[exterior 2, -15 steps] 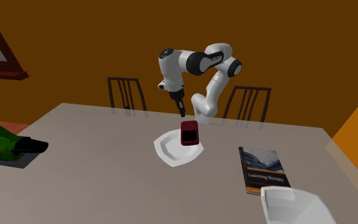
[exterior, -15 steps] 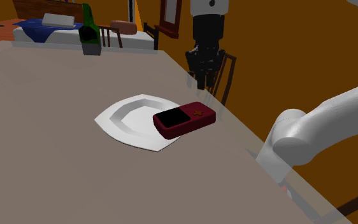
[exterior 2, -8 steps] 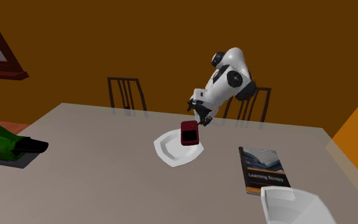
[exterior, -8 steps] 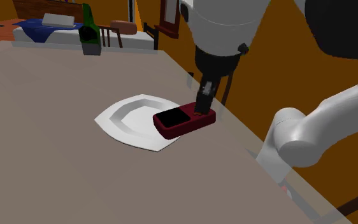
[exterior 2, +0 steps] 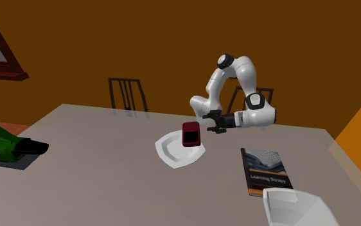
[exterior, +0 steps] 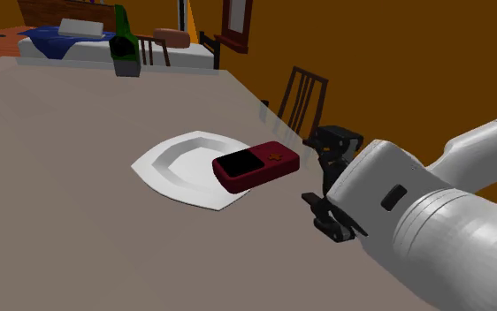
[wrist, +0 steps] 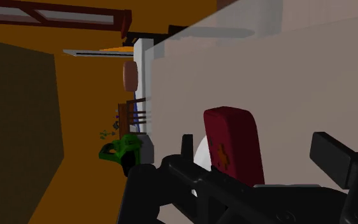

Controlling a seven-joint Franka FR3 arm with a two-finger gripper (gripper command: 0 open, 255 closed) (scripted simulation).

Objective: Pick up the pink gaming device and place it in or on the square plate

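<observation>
Red device (exterior: 256,165) hiding plate (exterior: 172,163) corner, hand (exterior 2: 210,124) near

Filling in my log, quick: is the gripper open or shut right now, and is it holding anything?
Gripper: open, holding nothing; the dark red gaming device lies on the white plate.

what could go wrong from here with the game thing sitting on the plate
1. The dark red gaming device lies on the white plate's rim, with one end apparently past the plate's edge, near the table edge. A nudge could slide it off.
2. The gripper sits low beside that end, open and pointed at the device. Any forward drift would likely push the device or shift the plate.
</observation>
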